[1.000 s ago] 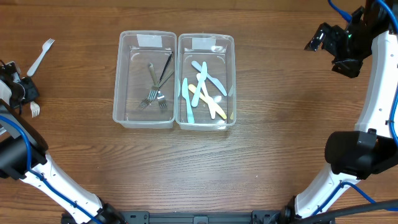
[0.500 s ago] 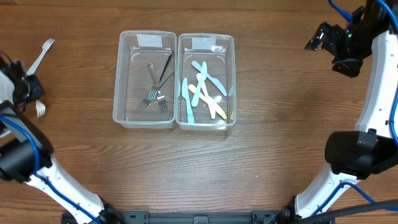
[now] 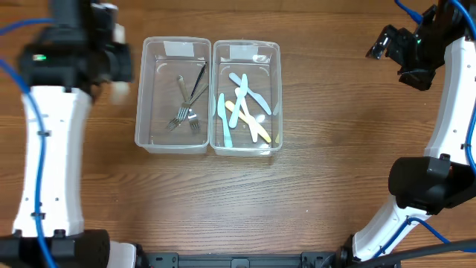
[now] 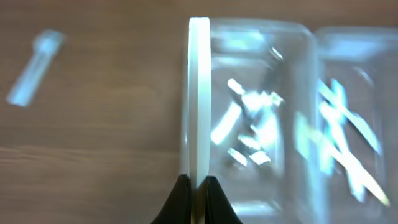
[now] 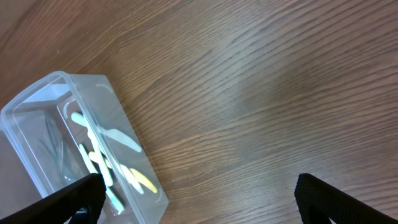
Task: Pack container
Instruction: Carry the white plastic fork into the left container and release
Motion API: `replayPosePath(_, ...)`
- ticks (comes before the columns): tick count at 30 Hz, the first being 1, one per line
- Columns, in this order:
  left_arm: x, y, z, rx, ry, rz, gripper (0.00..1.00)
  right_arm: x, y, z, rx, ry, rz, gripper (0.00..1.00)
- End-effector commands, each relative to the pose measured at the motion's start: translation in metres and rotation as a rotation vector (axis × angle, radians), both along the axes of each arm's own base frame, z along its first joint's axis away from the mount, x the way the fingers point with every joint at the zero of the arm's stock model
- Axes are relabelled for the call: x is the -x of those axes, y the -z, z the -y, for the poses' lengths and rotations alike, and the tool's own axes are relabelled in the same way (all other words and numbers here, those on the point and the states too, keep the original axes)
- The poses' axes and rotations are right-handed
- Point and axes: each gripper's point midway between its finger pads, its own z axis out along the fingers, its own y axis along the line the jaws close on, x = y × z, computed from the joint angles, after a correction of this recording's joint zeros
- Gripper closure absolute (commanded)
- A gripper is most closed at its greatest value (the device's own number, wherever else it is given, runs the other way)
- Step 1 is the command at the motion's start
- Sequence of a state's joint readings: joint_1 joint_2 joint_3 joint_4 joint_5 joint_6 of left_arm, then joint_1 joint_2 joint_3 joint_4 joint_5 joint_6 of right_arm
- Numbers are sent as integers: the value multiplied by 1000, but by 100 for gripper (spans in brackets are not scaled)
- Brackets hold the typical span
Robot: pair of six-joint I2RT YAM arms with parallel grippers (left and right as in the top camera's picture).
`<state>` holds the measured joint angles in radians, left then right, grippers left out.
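We saw the left container [image 3: 139, 112] with metal forks [image 3: 184, 113] touching the right container [image 3: 280, 97] with pale plastic knives [image 3: 242, 104] mid-table [image 3: 335, 171]; beside them the left gripper [image 4: 196, 184] pinched a white plastic utensil [image 4: 199, 93] edge-on; the right gripper [image 5: 198, 186] hung well apart, fingers spread wide
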<state>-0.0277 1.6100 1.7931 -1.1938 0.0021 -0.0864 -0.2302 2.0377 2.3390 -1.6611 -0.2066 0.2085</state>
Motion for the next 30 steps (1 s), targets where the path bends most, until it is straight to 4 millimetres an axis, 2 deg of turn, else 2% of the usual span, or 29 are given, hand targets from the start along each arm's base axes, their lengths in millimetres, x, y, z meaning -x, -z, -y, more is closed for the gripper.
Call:
replayPosePath(1,3,37,43,30,1,-132,96,3,-4,6,40,11,8,0)
replayPosePath(4,2,63,70,16,57,-208,96,4,-3,9,57,15,0,0)
replayPosePath(8,4,106,92,14,82,-341,96,4,-3,9,57,13,0,0)
replayPosePath(14,4,170,102,4,100,-516,96,5,-3,9,56,13,-2,0)
replayPosePath(16,6,183,102,-4,97,-555,96,4,-3,9,56,13,-2,0)
replayPosePath(17,7,188,101,-8,96,-571,94,4,-3,9,56,13,-1,0)
replayPosePath(19,8,196,101,-16,109,-593,71,4,-3,9,57,13,2,0)
replayPosePath(20,8,197,101,-17,109,-595,66,4,-3,9,57,13,2,0)
replayPosePath(22,6,197,101,-24,125,-585,65,3,-4,9,57,13,3,0)
replayPosePath(24,1,188,100,-34,157,-553,57,3,-4,10,57,13,6,0)
replayPosePath(25,-2,182,99,-43,158,-536,56,2,-4,10,58,13,7,0)
replayPosePath(28,-11,152,95,-68,152,-471,56,2,-4,10,58,13,8,0)
replayPosePath(30,-21,114,86,-115,131,-385,55,2,-4,10,58,13,8,0)
